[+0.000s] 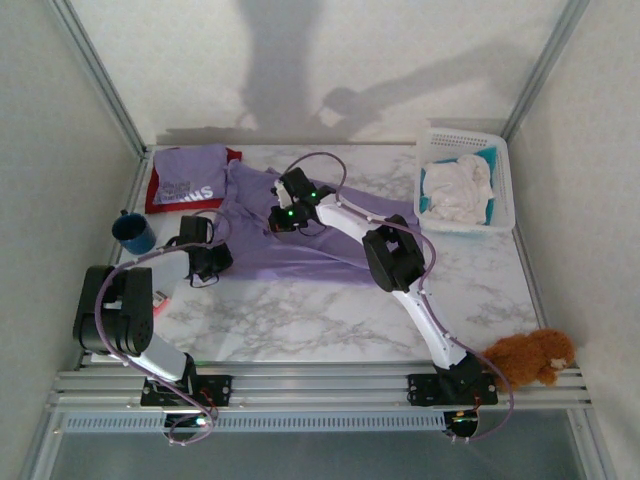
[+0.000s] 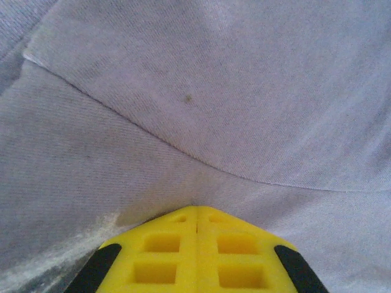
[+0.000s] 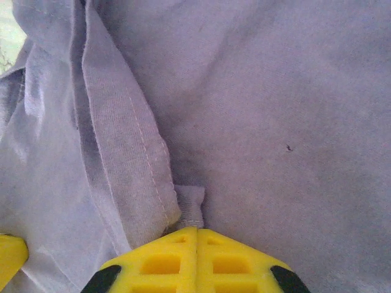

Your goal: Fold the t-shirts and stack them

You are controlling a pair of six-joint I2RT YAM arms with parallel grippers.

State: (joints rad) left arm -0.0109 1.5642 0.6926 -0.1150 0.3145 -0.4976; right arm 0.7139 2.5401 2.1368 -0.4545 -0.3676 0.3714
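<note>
Probably mid-fold. Clamped flat in the left gripper, with no gap at the yellow fingertips: the near-left edge of the plain lavender t-shirt. Clamped likewise in the right gripper, farther in toward the shirt's far-left part: a stitched hem, doubled over, with a small tab of cloth poking out at the pinch. Raise both grips together and at one height for a taut held edge; carry across slowly for a straight crease, without dragging the free half into bunches; release only once flat. Keep the left arm's sweep off the blue cup just beside it. Spread over the middle of the marble bench: soft, fine-woven cloth, thin, wrinkled, faintly specked, lying partly doubled. Beyond, at the far-left corner, already folded: a lavender t-shirt with white lettering, stacked on a red t-shirt. Likely destination once folded: the top of that stack.
</note>
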